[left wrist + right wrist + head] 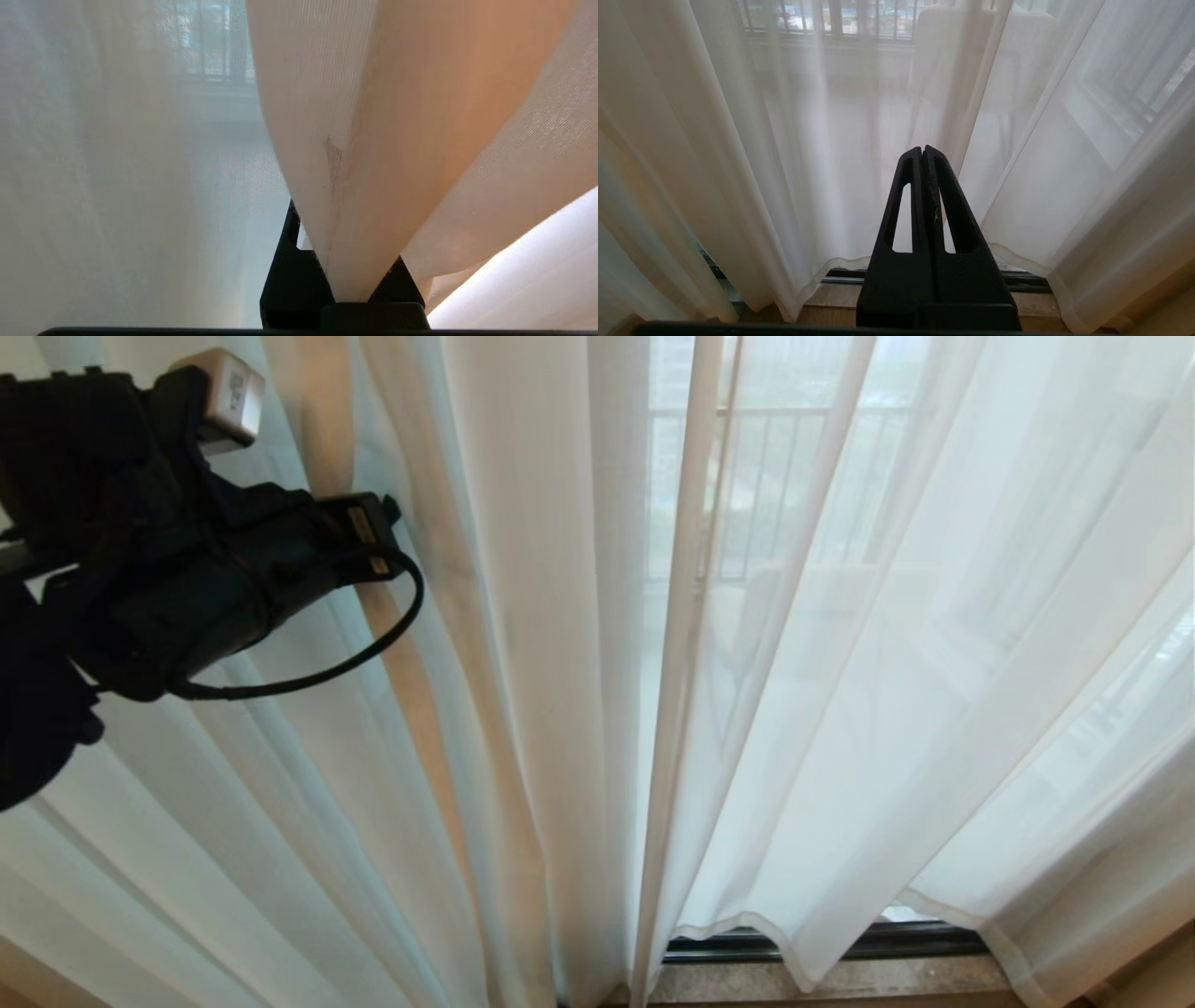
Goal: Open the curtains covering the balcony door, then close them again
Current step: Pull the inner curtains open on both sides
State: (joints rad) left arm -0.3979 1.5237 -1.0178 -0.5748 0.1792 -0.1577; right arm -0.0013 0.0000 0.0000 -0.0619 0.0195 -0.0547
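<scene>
The left gripper (348, 284) has its jaws pinched on a fold of the curtains (822, 728). They hang straight down, hiding the balcony door (794, 947). The right gripper (923, 154) has its jaws closed, empty.

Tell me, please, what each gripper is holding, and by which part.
The left gripper is shut on a fold of the sheer curtains, well above their hem. The right gripper is shut and holds nothing.

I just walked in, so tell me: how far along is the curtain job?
Done: the left gripper is shut on a fold of the curtains. In hand: opening; only a narrow gap shows between the panels. Left: draw them off the balcony door, then close them. The right gripper is shut, empty.
</scene>
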